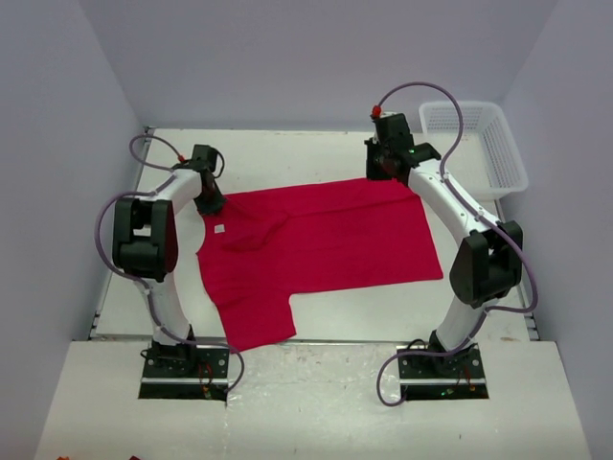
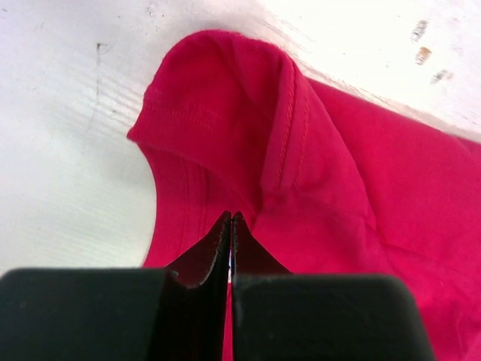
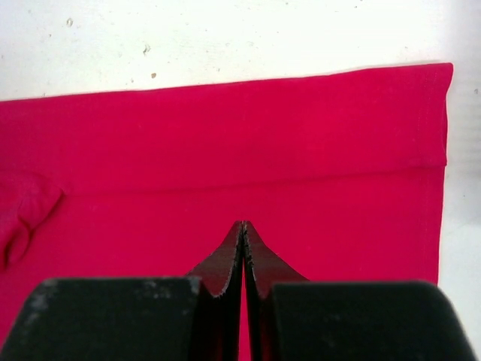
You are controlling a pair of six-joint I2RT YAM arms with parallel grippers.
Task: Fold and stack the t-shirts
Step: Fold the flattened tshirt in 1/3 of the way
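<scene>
One bright red t-shirt [image 1: 316, 240] lies spread on the white table [image 1: 287, 153], with a sleeve toward the near edge and its small white neck label [image 1: 219, 228] on the left. My left gripper [image 1: 213, 203] is at the shirt's far left corner. In its wrist view it [image 2: 231, 216] is shut over a folded-over sleeve [image 2: 248, 113]. My right gripper [image 1: 383, 172] is at the shirt's far right edge. It [image 3: 243, 224] is shut above flat cloth [image 3: 225, 135] that has a folded band along the far edge. No cloth shows pinched between either pair of tips.
A white mesh basket [image 1: 479, 144] stands at the far right corner, beyond the right arm. Grey walls close in the table on three sides. Both arm bases are bolted at the near edge.
</scene>
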